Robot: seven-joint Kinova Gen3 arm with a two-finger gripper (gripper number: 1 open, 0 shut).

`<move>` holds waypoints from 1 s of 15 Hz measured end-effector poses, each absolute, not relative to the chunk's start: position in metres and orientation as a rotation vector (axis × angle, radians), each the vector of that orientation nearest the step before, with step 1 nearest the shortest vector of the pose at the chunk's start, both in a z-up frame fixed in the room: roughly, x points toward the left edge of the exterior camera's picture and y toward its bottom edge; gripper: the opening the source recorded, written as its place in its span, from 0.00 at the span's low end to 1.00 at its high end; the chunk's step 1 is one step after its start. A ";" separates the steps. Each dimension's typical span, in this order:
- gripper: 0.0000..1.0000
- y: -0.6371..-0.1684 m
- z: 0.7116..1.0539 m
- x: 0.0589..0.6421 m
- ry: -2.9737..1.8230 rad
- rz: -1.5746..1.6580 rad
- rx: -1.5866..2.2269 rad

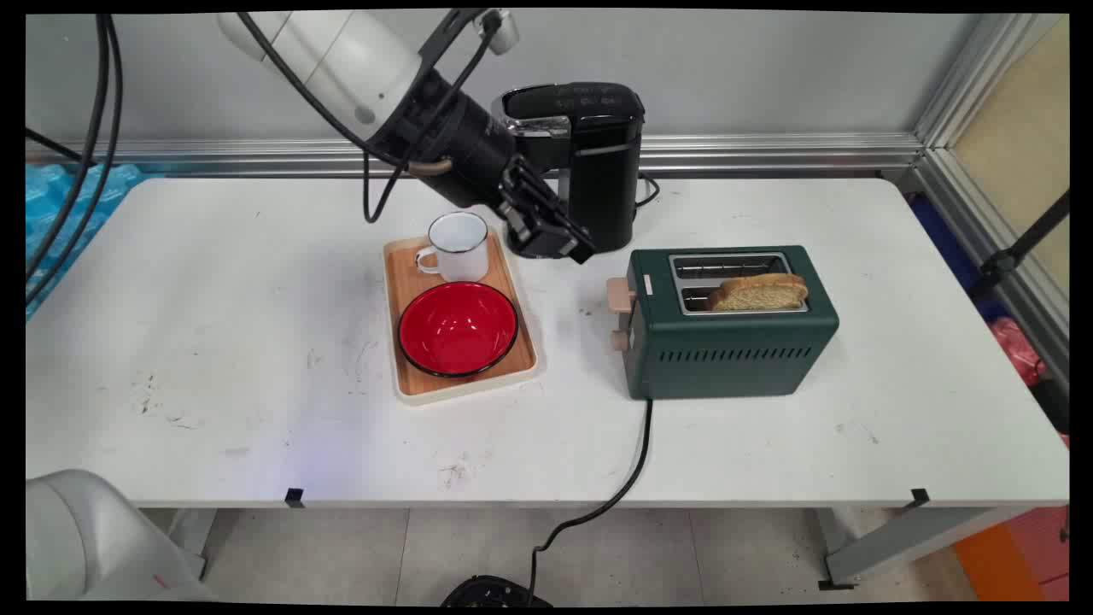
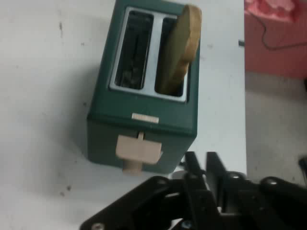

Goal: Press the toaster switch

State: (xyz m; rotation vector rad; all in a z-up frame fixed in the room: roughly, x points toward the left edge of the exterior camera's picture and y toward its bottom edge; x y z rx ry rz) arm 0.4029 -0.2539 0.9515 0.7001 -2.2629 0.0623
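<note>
My gripper (image 1: 579,251) hangs above the table between the wooden tray (image 1: 410,376) and the green toaster (image 1: 726,346), in front of the black coffee machine (image 1: 598,162). Its fingers (image 2: 194,165) are slightly parted with nothing between them. In the hand view the toaster (image 2: 144,120) lies just ahead of the gripper (image 2: 204,160), beige lever (image 2: 138,149) facing it. A slice of brown bread (image 1: 758,293) stands in the slot nearer the table's front, seen upright as the bread (image 2: 182,48) in the hand view; the other slot is empty.
On the tray stand a white enamel mug (image 1: 459,248) and a red bowl (image 1: 458,329). The toaster's black cord (image 1: 636,461) runs over the front edge to the floor. Blue wrap (image 1: 60,201) lies at the far left.
</note>
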 end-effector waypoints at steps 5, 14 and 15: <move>0.00 -0.266 0.939 0.397 -2.347 0.036 0.583; 0.00 -0.299 0.911 0.376 -2.426 0.034 0.491; 0.00 -0.303 0.908 0.375 -2.433 0.036 0.489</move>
